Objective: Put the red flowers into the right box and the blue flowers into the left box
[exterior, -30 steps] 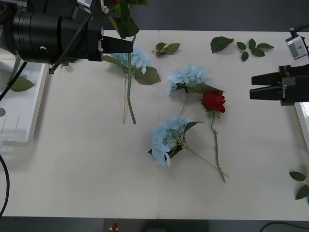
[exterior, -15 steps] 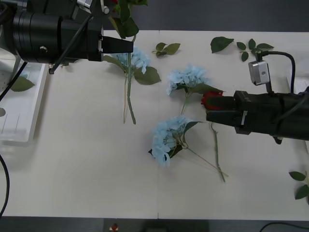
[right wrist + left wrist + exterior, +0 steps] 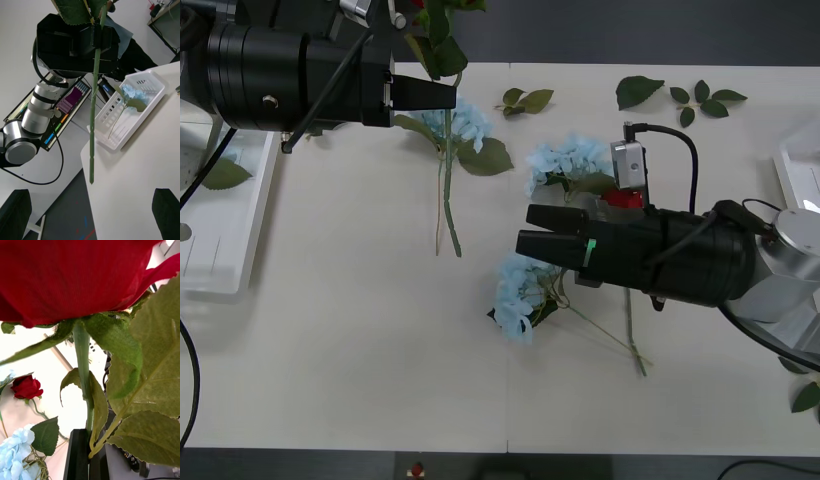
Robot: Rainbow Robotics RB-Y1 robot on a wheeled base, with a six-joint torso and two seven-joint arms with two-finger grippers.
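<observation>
Red petals fill the left wrist view: the left gripper (image 3: pixel 442 93), raised over the far left of the table (image 3: pixel 360 330), has its black fingers clamped on the stem of a red rose (image 3: pixel 75 277) whose bloom and leaves stand up above it. From the right wrist view that stem (image 3: pixel 93 112) hangs straight down below the closed fingers, its tip clear of the tabletop.

At the table's middle, the right gripper (image 3: pixel 525 230) reaches leftward, fingers parted with nothing between them, their tips just over the near blue flower (image 3: pixel 520 290). A second red rose (image 3: pixel 627 199) lies under that arm, its bloom peeking out beside the wrist camera and its stem (image 3: pixel 630 340) running toward the near edge. Two more blue flowers lie farther back: one (image 3: pixel 570 160) beside the rose bloom, another (image 3: pixel 465 125) partly under the left gripper.

On the table's left edge sits the left box (image 3: pixel 240 240), a white slotted basket; the right wrist view shows a blue flower (image 3: pixel 131 93) already lying inside it. A corner of the right box (image 3: pixel 800 170) shows at the right edge. Loose green leaf sprigs (image 3: pixel 680 95) lie along the far side.
</observation>
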